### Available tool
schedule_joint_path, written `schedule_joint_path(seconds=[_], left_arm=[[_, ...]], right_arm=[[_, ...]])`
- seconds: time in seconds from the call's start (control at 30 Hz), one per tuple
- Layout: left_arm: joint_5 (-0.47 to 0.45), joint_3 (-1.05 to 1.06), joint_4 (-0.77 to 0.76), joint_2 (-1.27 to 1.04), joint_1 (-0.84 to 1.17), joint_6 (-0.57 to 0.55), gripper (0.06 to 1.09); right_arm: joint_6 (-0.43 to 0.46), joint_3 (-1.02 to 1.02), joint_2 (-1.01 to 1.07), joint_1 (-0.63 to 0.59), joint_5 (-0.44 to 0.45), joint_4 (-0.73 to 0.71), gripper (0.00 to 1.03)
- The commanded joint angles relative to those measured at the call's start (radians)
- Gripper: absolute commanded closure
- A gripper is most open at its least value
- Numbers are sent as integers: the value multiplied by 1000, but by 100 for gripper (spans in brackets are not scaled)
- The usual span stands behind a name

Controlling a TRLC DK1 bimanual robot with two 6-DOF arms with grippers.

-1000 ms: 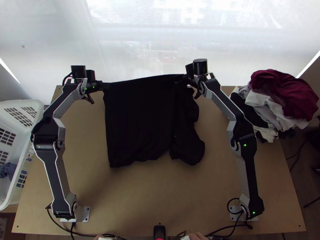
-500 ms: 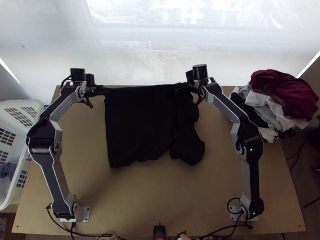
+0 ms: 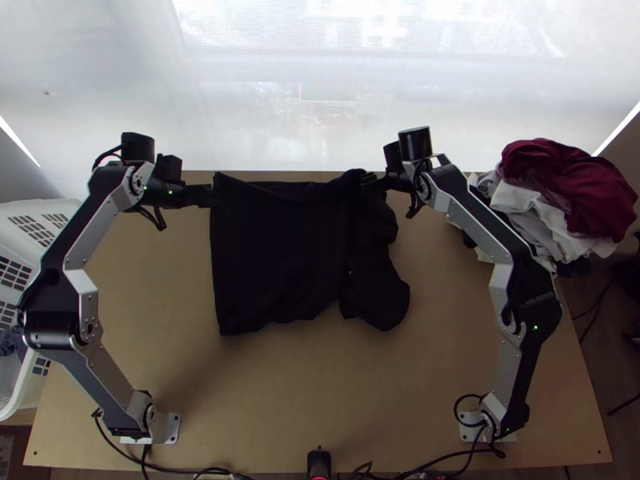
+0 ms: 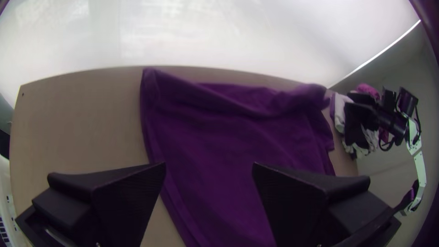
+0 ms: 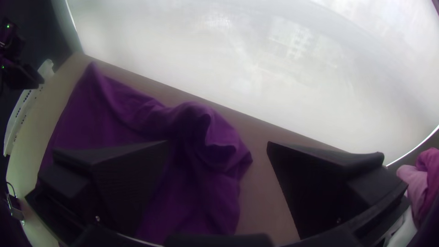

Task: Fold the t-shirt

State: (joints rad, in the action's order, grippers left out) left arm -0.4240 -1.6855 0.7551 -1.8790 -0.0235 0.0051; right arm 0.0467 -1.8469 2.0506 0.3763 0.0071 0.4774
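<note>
The black t-shirt (image 3: 280,256) lies on the table, its far edge near the table's far edge, with a bunched part at its far right and a strip along the right side. My left gripper (image 3: 210,196) is at the shirt's far left corner. At the far right, beside the bunched cloth, is my right gripper (image 3: 370,182). In the left wrist view the left gripper (image 4: 209,167) stands open above the shirt (image 4: 219,137), which looks purple there. The right wrist view has the right gripper (image 5: 218,144) open too, over the rumpled cloth (image 5: 192,123).
At the far right is a heap of clothes (image 3: 560,200), dark red, white and black. A white basket (image 3: 36,210) stands left of the table (image 3: 320,392), partly behind the left arm. A pale sheet or screen rises behind the far edge.
Both grippers have let go of the shirt's far edge and moved outward, the left one leftward and the right one rightward. That edge was held taut and raised before; now it lies slack on the table.
</note>
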Motion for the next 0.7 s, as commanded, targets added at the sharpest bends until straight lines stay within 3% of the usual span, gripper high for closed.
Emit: schedule_joint_path(seconds=[0.0, 0.2, 0.47, 0.57, 0.67], left_arm=[[-61, 290, 151, 281, 17, 102, 20], [-59, 541, 153, 440, 76, 130, 20], [-53, 708, 153, 505, 212, 105, 26], [-52, 757, 139, 505, 238, 96, 40], [-52, 787, 133, 505, 246, 96, 43]], right_arm=[[-15, 193, -234, 19, -9, 13, 4], [8, 339, -399, 38, -12, 50, 4], [10, 430, -552, 52, -12, 98, 4], [10, 469, -599, 65, -12, 115, 4], [19, 514, -647, 85, -12, 129, 4]])
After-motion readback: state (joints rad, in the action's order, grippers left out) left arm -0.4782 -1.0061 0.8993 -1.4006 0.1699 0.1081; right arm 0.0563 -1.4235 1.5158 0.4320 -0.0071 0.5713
